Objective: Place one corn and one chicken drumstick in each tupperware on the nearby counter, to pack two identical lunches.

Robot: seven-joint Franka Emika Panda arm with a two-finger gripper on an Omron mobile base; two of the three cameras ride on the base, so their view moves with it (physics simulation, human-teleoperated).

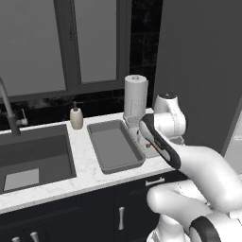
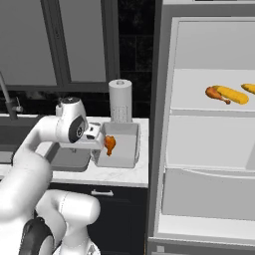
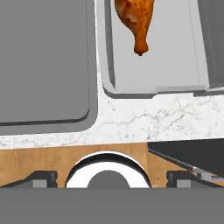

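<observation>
A: Where is the gripper (image 2: 102,143), and how do its jaws stand?
B: It hangs over the counter (image 1: 90,168) at the near-left edge of the shorter, deeper tupperware (image 2: 130,144). In the hand view the two dark finger tips (image 3: 41,177) sit far apart at the bottom corners; the jaws are spread wide with nothing between them.

A: What lies ahead of the hand?
B: One chicken drumstick (image 3: 135,19) rests on the floor of that deeper tupperware (image 3: 175,65), forward of the fingers and slightly to the right in the hand view, thin end toward the hand. In the right base view this drumstick (image 2: 109,144) shows just beside the gripper, apart from the fingers.

A: And the second container?
B: The longer, shallower tupperware (image 1: 113,146) lies to the left of the hand, just beside the deeper one, a strip of marbled stone (image 3: 144,116) between them. Its interior (image 3: 43,57) holds no food.

A: Where are the remaining task items?
B: Well to the right of the hand, on a shelf of the open fridge (image 2: 209,149): a second drumstick (image 2: 215,93) touching a corn (image 2: 231,94), and another corn (image 2: 248,88) at the picture's edge.

A: Other fixtures?
B: A paper towel roll (image 1: 135,97) stands beyond the hand; a soap bottle (image 1: 76,116) and the sink (image 1: 38,156) lie further left
</observation>
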